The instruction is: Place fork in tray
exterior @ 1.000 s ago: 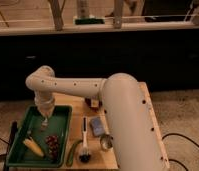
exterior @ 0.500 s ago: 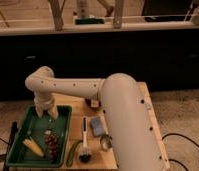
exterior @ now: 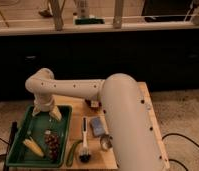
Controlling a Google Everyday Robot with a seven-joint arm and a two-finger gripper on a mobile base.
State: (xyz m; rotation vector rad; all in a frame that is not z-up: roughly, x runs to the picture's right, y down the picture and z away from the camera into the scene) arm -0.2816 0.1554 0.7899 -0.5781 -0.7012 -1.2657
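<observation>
The gripper (exterior: 46,113) has lifted off the green tray (exterior: 40,126), fingers spread — the thin pale fork (exterior: 29,133) seems to lie inside, so placing looks done.

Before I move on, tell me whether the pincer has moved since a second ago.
Yes. The open pincer has lifted slightly, judged against the green tray below it.

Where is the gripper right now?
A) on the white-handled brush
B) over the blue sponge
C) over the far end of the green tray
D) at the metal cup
C: the gripper, fingers spread open, hangs over the far end of the tray.
</observation>
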